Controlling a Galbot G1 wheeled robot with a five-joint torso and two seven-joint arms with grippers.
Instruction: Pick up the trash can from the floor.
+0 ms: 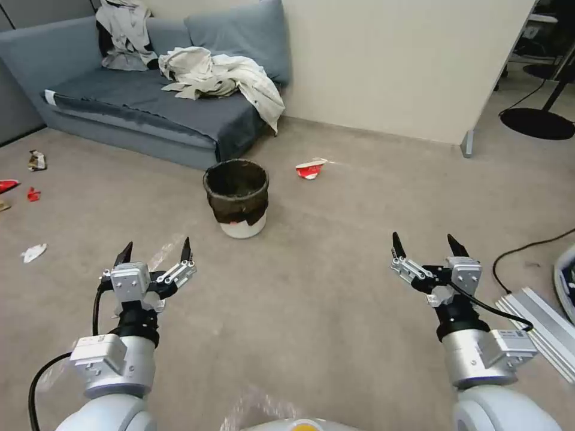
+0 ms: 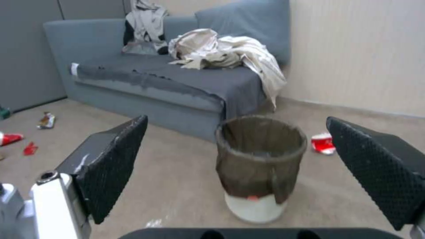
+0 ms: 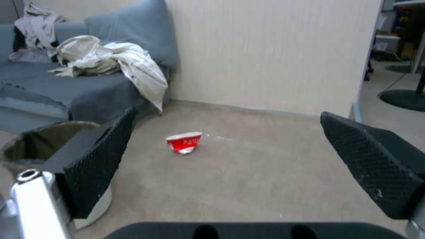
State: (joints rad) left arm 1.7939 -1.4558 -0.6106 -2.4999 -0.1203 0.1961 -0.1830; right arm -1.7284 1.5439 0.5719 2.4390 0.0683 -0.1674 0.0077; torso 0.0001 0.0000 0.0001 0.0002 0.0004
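- The trash can (image 1: 236,197) stands upright on the floor (image 1: 335,251), centre frame, before the sofa (image 1: 150,102).
- Left end effector (image 1: 155,251), lower left, gapes wide, empty.
- Right end effector (image 1: 429,245), lower right, likewise wide and empty.

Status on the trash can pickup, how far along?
Done: nothing gripped. The trash can stands upright on the floor before the sofa. In hand: left gripper and right gripper both open, short of it; left wrist view frames it. Left: reach, grasp, lift.
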